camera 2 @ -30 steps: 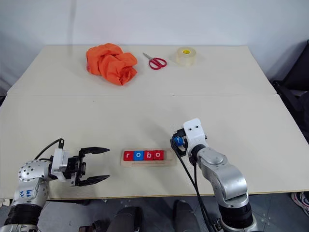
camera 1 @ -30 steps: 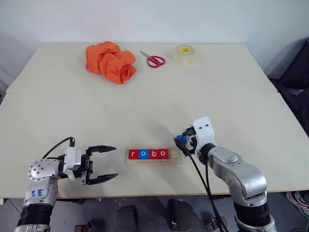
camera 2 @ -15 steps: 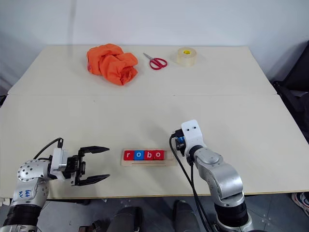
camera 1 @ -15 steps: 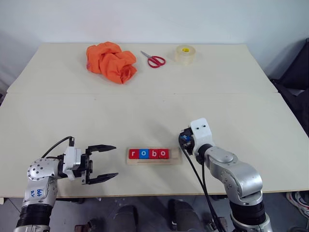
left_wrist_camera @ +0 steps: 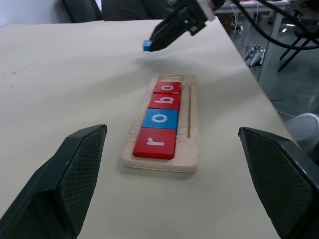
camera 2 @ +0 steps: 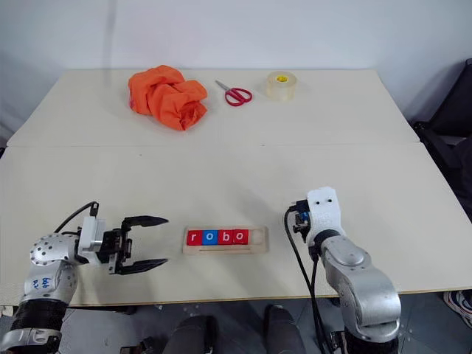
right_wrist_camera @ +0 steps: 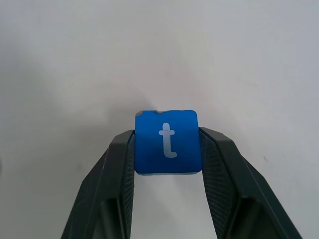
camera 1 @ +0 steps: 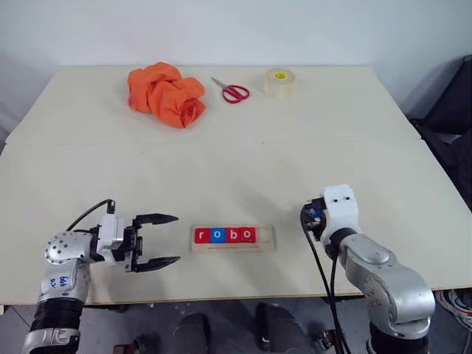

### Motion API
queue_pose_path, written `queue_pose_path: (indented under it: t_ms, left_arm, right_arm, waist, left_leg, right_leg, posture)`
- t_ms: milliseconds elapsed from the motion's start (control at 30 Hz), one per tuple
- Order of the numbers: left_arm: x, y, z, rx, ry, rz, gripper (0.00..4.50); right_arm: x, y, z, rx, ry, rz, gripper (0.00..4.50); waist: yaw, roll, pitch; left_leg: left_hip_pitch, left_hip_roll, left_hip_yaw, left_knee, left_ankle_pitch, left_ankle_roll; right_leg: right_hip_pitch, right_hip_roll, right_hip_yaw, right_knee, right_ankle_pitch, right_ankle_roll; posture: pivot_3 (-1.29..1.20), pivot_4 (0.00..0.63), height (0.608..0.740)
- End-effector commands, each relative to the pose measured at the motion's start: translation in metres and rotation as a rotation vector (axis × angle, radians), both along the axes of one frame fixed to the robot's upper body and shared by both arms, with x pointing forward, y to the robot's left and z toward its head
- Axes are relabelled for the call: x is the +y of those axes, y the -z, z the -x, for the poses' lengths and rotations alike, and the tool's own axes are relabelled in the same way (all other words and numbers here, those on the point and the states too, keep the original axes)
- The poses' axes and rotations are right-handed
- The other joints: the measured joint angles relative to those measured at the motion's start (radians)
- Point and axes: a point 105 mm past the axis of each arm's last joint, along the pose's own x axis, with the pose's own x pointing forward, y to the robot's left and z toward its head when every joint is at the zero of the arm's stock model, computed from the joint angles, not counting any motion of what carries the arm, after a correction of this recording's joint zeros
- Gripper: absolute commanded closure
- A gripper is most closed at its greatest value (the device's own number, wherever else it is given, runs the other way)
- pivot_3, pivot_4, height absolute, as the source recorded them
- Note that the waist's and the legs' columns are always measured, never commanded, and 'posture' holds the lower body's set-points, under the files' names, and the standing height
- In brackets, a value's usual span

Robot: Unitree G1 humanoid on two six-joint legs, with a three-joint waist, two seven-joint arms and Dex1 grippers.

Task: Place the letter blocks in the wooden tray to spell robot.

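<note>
Running this remotely, quick status. Far end of the worktop (camera 1: 221,169) has the usual clutter: crumpled orange cloth (camera 1: 165,94), red-handled scissors (camera 1: 233,91) next to it, and a roll of clear tape (camera 1: 279,82) w/ a yellow core. All of that is well apart from the action, nothing in the way.

Near edge: the wooden tray (camera 1: 267,237) sits between the two arms w/ four letter blocks (camera 1: 226,235) in it reading r-o-b-o (red, blue, red, red). Last slot on the right end is bare wood. Path from the right side to that slot looks clear from the head cam.

Right pincer (right_wrist_camera: 167,164) is pinching the blue t block (right_wrist_camera: 167,142) by its two side edges, letter facing the wrist cam. In the left wrist view the same block (left_wrist_camera: 146,46) hangs off the worktop, beyond the tray's far end. From the head cams I can barely see it, the white wrist housing covers the fingers and most of the block.

Left pincer (camera 1: 157,241) is spread wide, holding nothing, pointing at the tray's r end, near it but not touching.

Tray groove runs along one long side beside the blocks. Can make out the block's lower edge in the right wrist view, the fingers don't hide the corners.
</note>
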Motion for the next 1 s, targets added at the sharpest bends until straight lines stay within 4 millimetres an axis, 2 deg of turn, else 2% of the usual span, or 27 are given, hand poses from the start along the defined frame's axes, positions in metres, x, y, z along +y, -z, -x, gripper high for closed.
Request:
queue_pose_path:
  t_ms: [33,300,333,433,567,700,800,1000]
  left_arm:
    - [0.001,-0.002,0.002,-0.009,0.037,-0.013,0.0]
    - [0.0,-0.003,0.003,-0.008,0.053,-0.011,0.0]
    - [0.0,-0.003,0.003,-0.007,0.055,-0.012,0.0]
    - [0.0,-0.004,0.003,-0.006,0.061,-0.012,0.0]
    - [-0.001,-0.003,0.005,-0.004,0.072,-0.009,0.0]
    - [0.0,-0.003,0.009,0.003,0.087,-0.01,0.0]
    - [0.008,0.0,0.013,0.018,0.081,-0.03,0.0]
    - [0.019,0.006,0.021,0.039,0.072,-0.058,0.0]
  right_arm:
    - [-0.001,-0.009,0.006,-0.03,0.029,-0.001,3.03]
    - [0.002,-0.006,0.015,-0.007,0.052,-0.005,3.03]
    - [0.001,-0.006,0.016,-0.006,0.056,-0.006,2.29]
    - [0.001,-0.008,0.017,-0.01,0.049,-0.007,1.37]
    - [0.01,-0.014,0.016,-0.027,-0.106,0.038,0.03]
    - [0.009,-0.023,0.014,-0.033,-0.335,0.161,0.03]
    - [0.005,-0.029,0.009,-0.032,-0.522,0.249,0.03]
    - [-0.004,-0.025,0.001,0.03,-0.823,0.384,0.03]
  waist:
    - [0.0,0.0,0.0]
    - [0.001,0.0,0.0]
    - [0.001,0.0,0.0]
    - [0.001,0.0,0.0]
    - [0.001,0.0,0.0]
    - [0.001,0.0,0.0]
    - [0.0,0.0,0.0]
    - [0.002,0.0,0.001]
  left_leg:
    - [0.0,0.0,0.0,0.0,0.0,0.0]
    - [0.0,0.0,0.0,0.0,0.0,0.0]
    - [0.0,0.0,0.0,0.0,0.0,0.0]
    - [0.0,0.0,0.0,0.0,0.0,0.0]
    - [0.0,0.0,0.0,0.0,0.0,0.0]
    - [0.0,-0.001,0.0,0.0,0.0,0.0]
    - [0.0,0.0,0.0,0.0,0.0,0.0]
    - [0.0,0.0,0.0,-0.001,0.0,0.0]
  right_leg:
    - [0.0,0.0,0.0,0.0,0.0,0.0]
    - [0.0,-0.001,0.0,-0.001,0.0,0.0]
    - [0.0,-0.001,0.0,0.0,0.0,0.0]
    - [0.0,0.0,0.0,0.0,0.0,0.0]
    - [0.0,-0.001,0.0,-0.001,0.0,0.0]
    - [0.0,-0.001,0.0,-0.002,0.0,0.0]
    - [0.001,0.0,-0.001,-0.003,0.0,0.0]
    - [0.001,0.0,-0.001,-0.004,0.0,0.0]
  posture:
    - [0.0,0.15,0.74]
    - [0.0,0.15,0.74]
    - [0.0,0.15,0.74]
    - [0.0,0.15,0.74]
    - [0.0,0.15,0.74]
    - [0.0,0.15,0.74]
    - [0.0,0.15,0.74]
    - [0.0,0.15,0.74]
